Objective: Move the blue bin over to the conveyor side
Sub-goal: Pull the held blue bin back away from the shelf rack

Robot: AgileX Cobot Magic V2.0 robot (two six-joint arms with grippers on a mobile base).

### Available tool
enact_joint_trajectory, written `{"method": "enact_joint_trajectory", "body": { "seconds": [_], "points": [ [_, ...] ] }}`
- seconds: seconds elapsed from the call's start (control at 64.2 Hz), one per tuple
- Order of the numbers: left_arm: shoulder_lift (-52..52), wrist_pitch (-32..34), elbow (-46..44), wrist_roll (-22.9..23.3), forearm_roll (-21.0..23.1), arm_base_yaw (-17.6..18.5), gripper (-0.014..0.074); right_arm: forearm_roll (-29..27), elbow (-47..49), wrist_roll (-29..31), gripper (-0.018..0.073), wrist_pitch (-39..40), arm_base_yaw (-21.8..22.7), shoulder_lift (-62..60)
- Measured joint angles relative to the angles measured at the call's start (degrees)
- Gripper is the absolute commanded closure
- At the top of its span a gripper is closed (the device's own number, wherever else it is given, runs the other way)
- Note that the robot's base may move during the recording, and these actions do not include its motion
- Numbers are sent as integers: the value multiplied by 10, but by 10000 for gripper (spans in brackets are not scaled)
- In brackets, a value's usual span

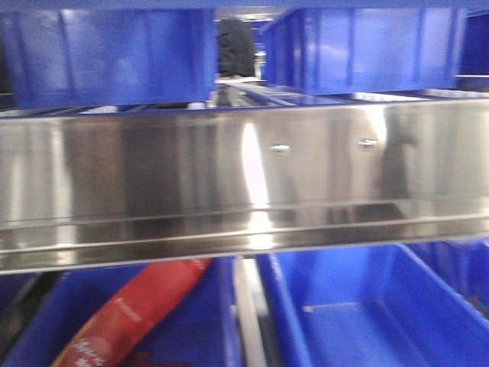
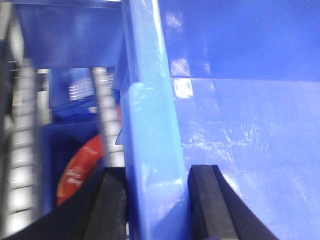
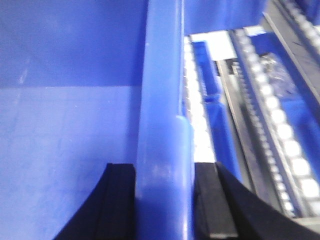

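Note:
The blue bin fills both wrist views, glossy and empty inside. In the left wrist view my left gripper is shut on the bin's thick left rim, one black finger on each side, and the bin floor lies to the right. In the right wrist view my right gripper is shut on the opposite rim, and the bin floor lies to the left. Neither gripper shows in the front view. The conveyor is partly in view beside the bin.
A shiny stainless-steel rack beam crosses the front view. Two blue bins stand above it; two more sit below, the left one holding a red packet. Roller rails flank the held bin.

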State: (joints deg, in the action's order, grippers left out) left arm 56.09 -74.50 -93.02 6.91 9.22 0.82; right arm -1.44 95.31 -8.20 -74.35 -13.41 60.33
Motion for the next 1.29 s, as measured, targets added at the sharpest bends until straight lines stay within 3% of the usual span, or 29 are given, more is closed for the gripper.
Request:
{"method": "enact_joint_trajectory", "body": {
  "seconds": [1.294],
  "points": [
    [-2, 0, 0, 0, 0, 0, 617, 0, 0, 0, 639, 1, 0, 0]
  ]
}}
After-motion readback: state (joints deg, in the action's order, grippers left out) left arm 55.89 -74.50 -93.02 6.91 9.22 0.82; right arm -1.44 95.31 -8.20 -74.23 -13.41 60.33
